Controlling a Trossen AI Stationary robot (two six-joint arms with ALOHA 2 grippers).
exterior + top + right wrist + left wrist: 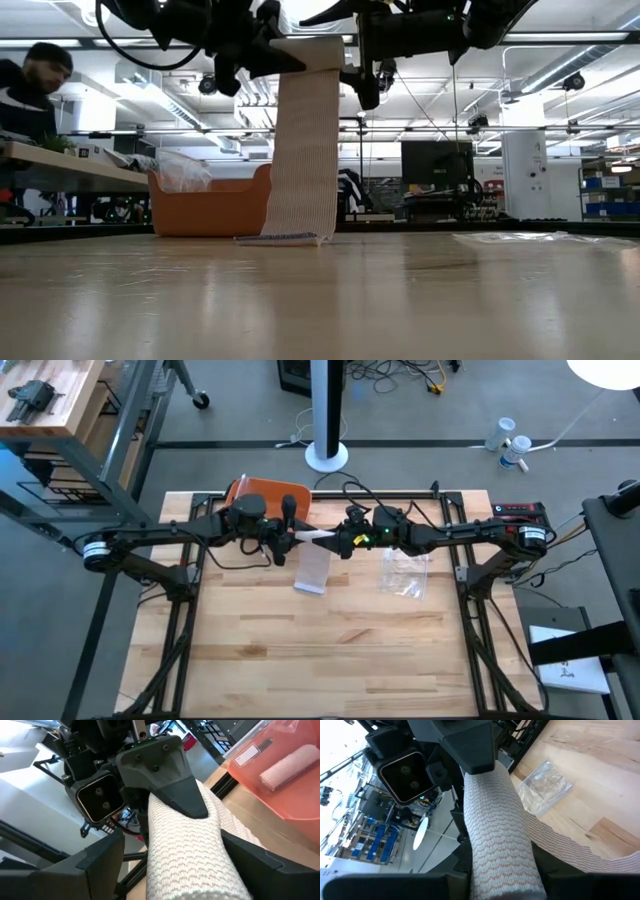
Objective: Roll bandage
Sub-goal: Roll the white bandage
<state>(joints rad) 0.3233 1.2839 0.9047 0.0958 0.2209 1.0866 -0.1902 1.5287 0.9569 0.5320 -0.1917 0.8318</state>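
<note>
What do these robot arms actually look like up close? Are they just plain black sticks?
Not quite. Both arms are dark and jointed, with round silver-ringed joints near their bases. The left gripper and right gripper end in flat, wedge-shaped dark grey fingers fastened with visible screws. Each wrist carries a boxy camera with two lenses. Black cables loop along the arms, and a small green light glows on the right one.

A robotics lab: wooden bench (330,650) on a metal frame, monitors (437,165), shelving (608,185), concrete floor (230,425).
</note>
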